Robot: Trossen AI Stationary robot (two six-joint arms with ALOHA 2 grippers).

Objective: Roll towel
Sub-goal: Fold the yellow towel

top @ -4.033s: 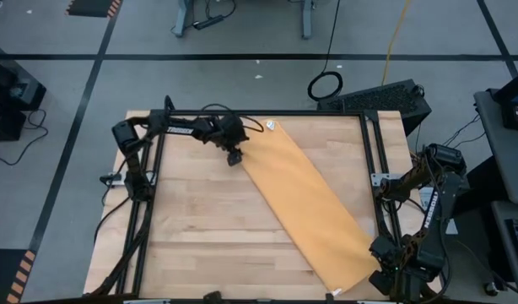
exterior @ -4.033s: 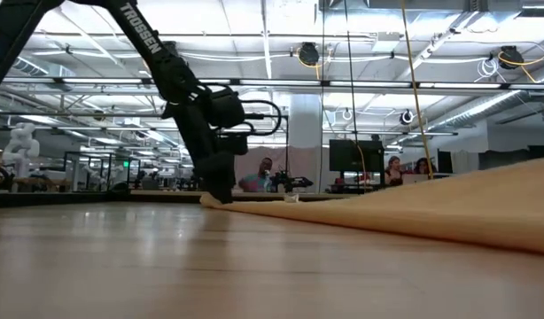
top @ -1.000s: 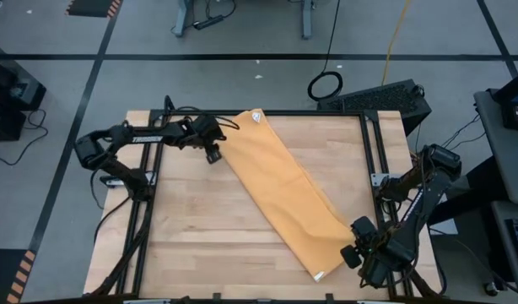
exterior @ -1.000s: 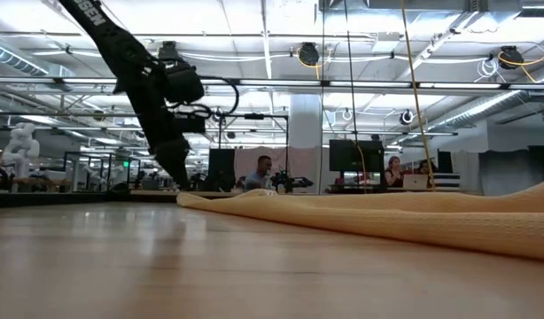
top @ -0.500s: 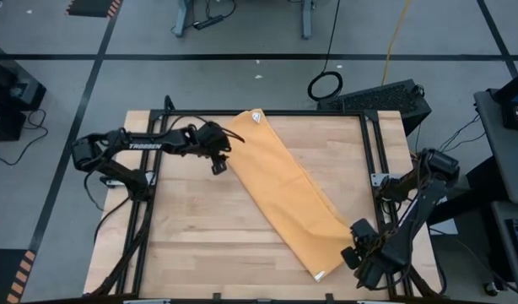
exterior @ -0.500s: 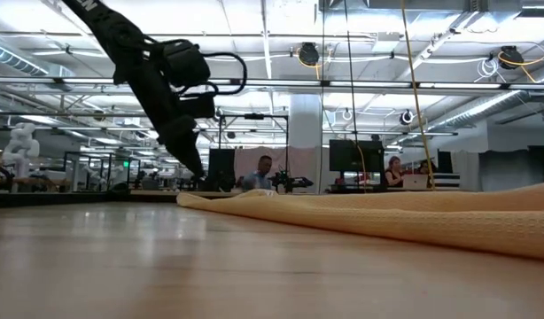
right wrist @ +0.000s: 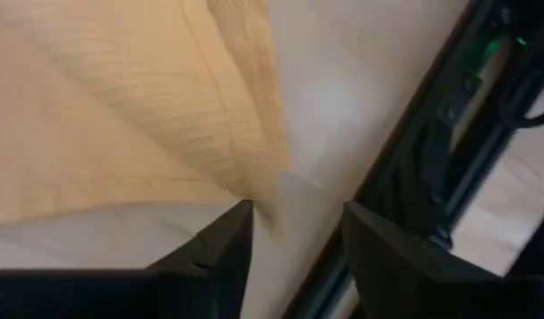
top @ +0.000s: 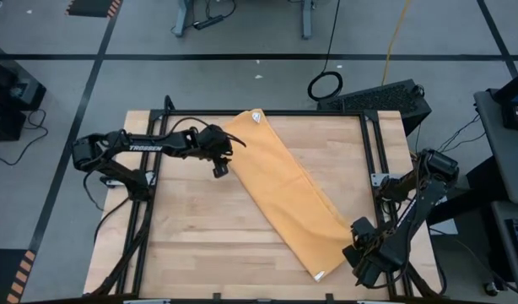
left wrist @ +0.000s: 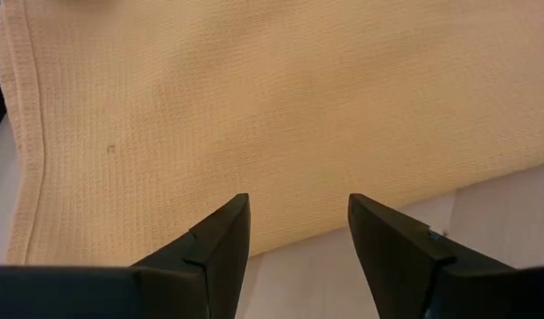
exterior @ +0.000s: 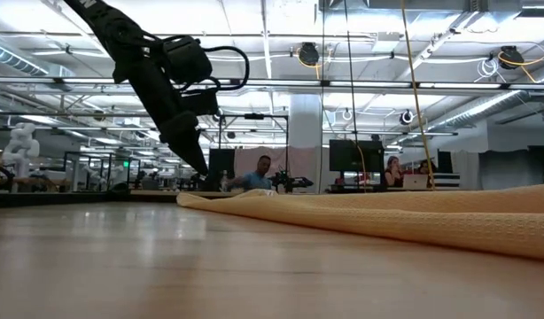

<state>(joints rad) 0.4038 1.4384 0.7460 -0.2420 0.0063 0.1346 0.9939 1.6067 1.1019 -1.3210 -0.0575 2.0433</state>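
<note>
The mustard-yellow towel (top: 286, 192) lies mostly flat and slantwise on the table, from the far edge down to the near right. One narrow end, with a small white tag (top: 257, 118), sits at the far edge. My left gripper (top: 218, 165) hangs open just above the table beside the towel's long left edge, near that far end; its fingers (left wrist: 228, 235) frame the edge. My right gripper (top: 355, 247) is open at the towel's near right corner (right wrist: 270, 206), which lies between its fingertips. The low view shows the towel (exterior: 414, 217) as a low ridge and my left gripper (exterior: 204, 173) clear of the wood. My right gripper points steeply down with its fingers on either side of the towel's near right corner (right wrist: 254, 177), which is raised off the table. Whether a finger touches the cloth I cannot tell.
Black frame rails (top: 373, 169) run along the table's sides and far edge. Bare wood (top: 208, 236) spreads left of the towel. A keyboard (top: 385, 97) sits off to the right of the table's near part. People (exterior: 259, 173) sit in the room behind.
My left gripper has risen beside the towel's long left edge. The towel's near end has shifted left and a little farther away.
</note>
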